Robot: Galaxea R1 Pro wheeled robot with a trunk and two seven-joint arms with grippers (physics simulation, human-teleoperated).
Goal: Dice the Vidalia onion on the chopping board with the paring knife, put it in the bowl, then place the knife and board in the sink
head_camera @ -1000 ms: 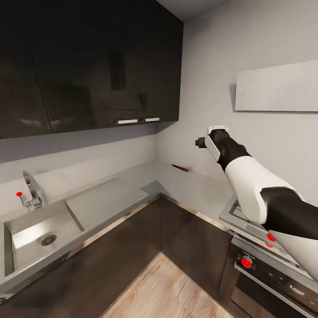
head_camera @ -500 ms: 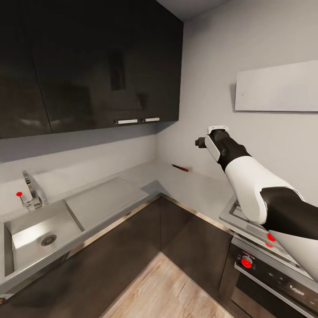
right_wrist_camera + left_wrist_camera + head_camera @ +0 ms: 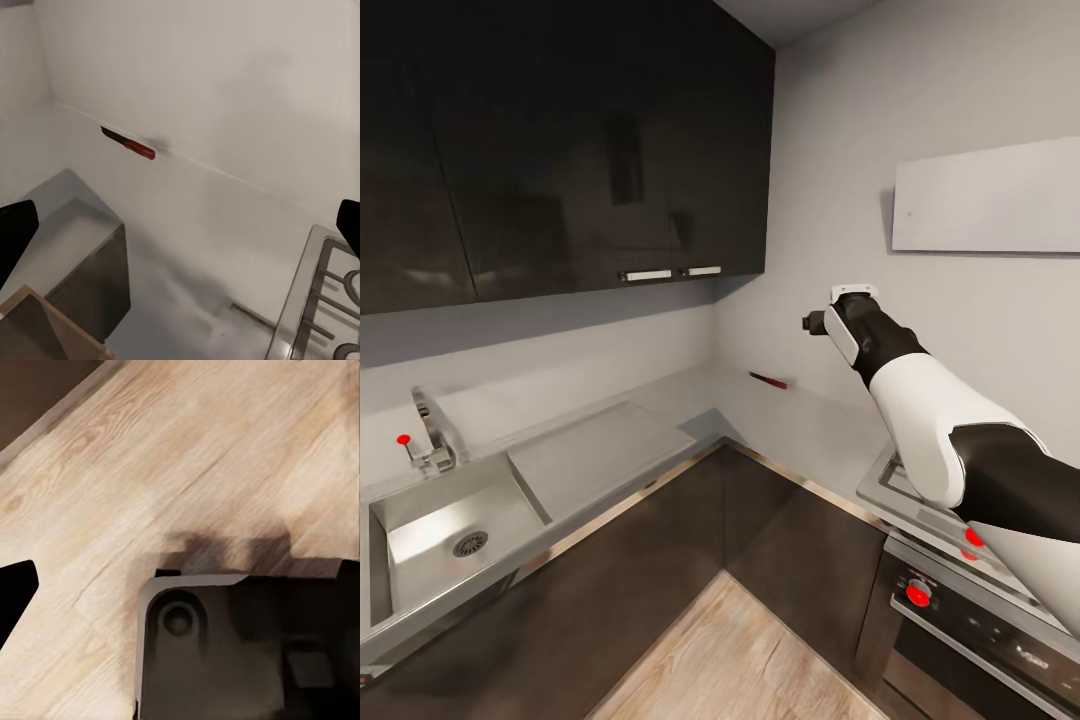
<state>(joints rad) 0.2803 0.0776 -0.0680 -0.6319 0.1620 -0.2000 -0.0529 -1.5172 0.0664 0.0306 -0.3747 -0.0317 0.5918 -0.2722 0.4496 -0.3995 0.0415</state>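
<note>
Nothing is changed over the last second: the right gripper (image 3: 180, 217), fingers spread and empty, is still held above the countertop (image 3: 690, 395), the knife (image 3: 768, 380) against the wall untouched. The left gripper's state cannot be told.

Home kitchen, steel sink (image 3: 445, 525), grey countertop (image 3: 780, 415), dark cabinets (image 3: 560, 140), stove (image 3: 950, 560)

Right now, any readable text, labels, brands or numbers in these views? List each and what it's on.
None can be read.
Oven control panel: faint pale marks beside the red knobs, too small and blurred to read.
Paring knife, sink, wall cabinets, white wall panel: no lettering visible.
Wrist views: wood floor, countertop, no text.
</note>
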